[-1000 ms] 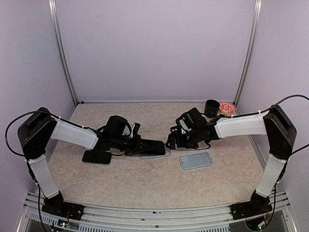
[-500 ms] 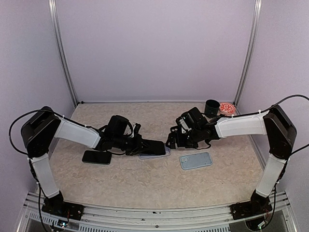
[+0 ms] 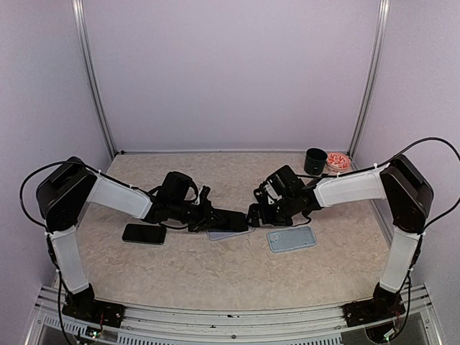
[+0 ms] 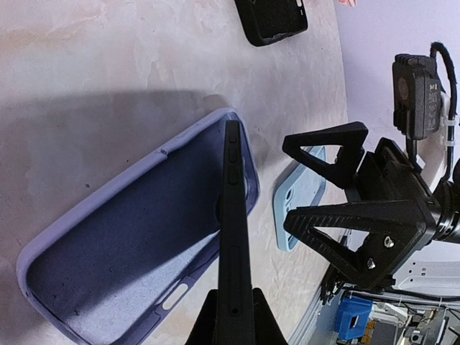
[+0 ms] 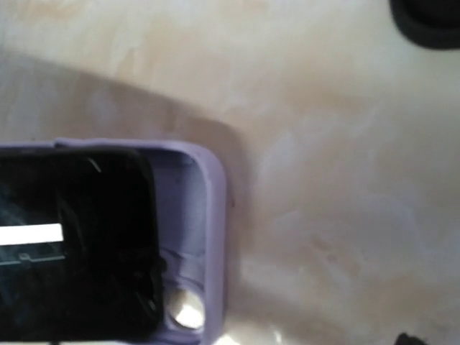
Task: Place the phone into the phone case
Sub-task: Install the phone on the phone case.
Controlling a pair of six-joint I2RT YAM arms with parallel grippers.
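Note:
My left gripper (image 3: 210,218) is shut on the black phone (image 3: 231,220). It holds the phone edge-on, just above the open lavender phone case (image 3: 228,233) on the table. In the left wrist view the phone (image 4: 233,208) runs up from my pinching jaws, and its far end dips into the case (image 4: 122,251). My right gripper (image 3: 259,213) stands open just right of the case's far end, with its fingers (image 4: 327,219) spread wide and nothing between them. The right wrist view shows the phone's screen (image 5: 72,251) inside the case's rounded corner (image 5: 215,208); my own fingers are out of that frame.
A light blue case (image 3: 291,238) lies right of the lavender one. A flat black phone-like slab (image 3: 144,233) lies under my left arm. A black case (image 4: 273,18) lies farther off. A black cup (image 3: 315,160) and a red-and-white dish (image 3: 338,161) stand at the back right.
My left gripper has held the phone almost still over the lavender case. My right gripper has dropped down and left toward the case's end.

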